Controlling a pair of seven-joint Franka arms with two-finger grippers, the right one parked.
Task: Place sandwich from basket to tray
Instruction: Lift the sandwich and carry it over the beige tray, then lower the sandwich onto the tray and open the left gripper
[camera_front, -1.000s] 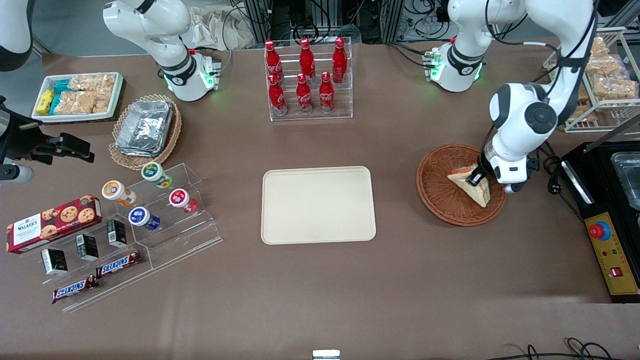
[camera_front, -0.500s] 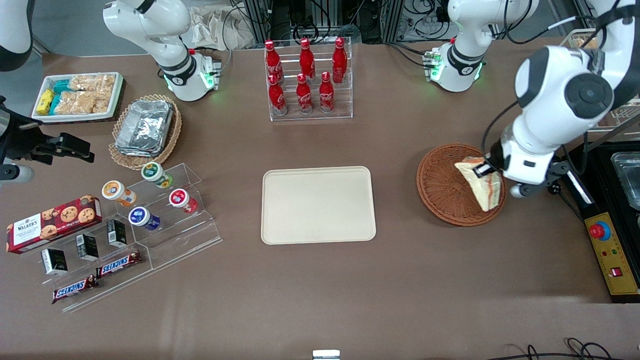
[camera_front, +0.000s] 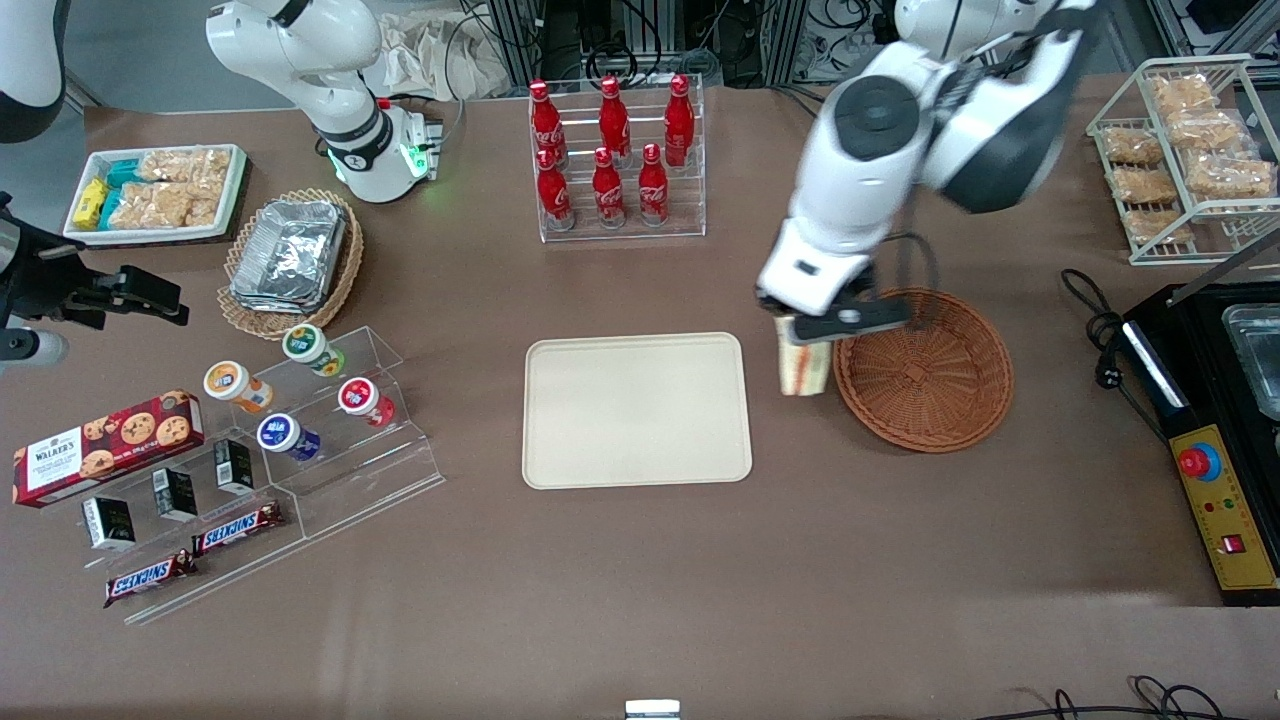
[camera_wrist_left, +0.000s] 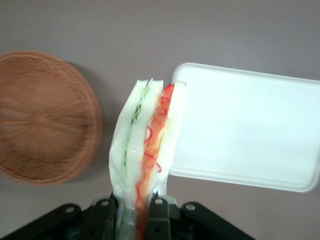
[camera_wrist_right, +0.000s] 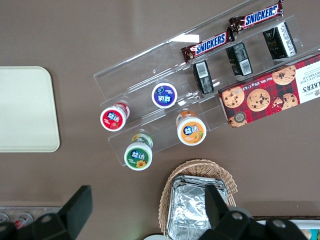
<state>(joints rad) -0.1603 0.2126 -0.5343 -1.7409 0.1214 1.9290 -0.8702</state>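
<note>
Between basket and tray, above the counter: the tool (camera_front: 812, 328) hangs in the air, clenched on the sandwich (camera_front: 803, 368); the wedge hangs below it, clear of the counter (camera_front: 640, 560)
Tool grip: both fingers (camera_wrist_left: 103, 215) press the wedge's narrow end; jaws nearly closed, only the bread's thickness between them
Sandwich: out of the basket (camera_front: 925, 368), not on the tray (camera_front: 637, 410); it hangs just beside the basket's rim, over the bare strip between the two
Wrist view adds: the filling seen edge-on, green layer (camera_wrist_left: 131, 150) toward the basket (camera_wrist_left: 42, 117), orange-red layer (camera_wrist_left: 152, 150) toward the tray (camera_wrist_left: 250, 135); the wedge's free end overlaps the tray's near corner; the front view shows only a pale block with faint stripes
Front view adds: the arm's white housing covers the tool's upper part
Around: a rack of red bottles (camera_front: 612, 155) stands farther from the front camera than the tool; a clear stand with small jars (camera_front: 320, 400) and snack bars lies toward the parked arm's end; a wire rack of packets (camera_front: 1190, 150) stands toward the working arm's end
In the way: nothing lies on the counter between tool and tray
</note>
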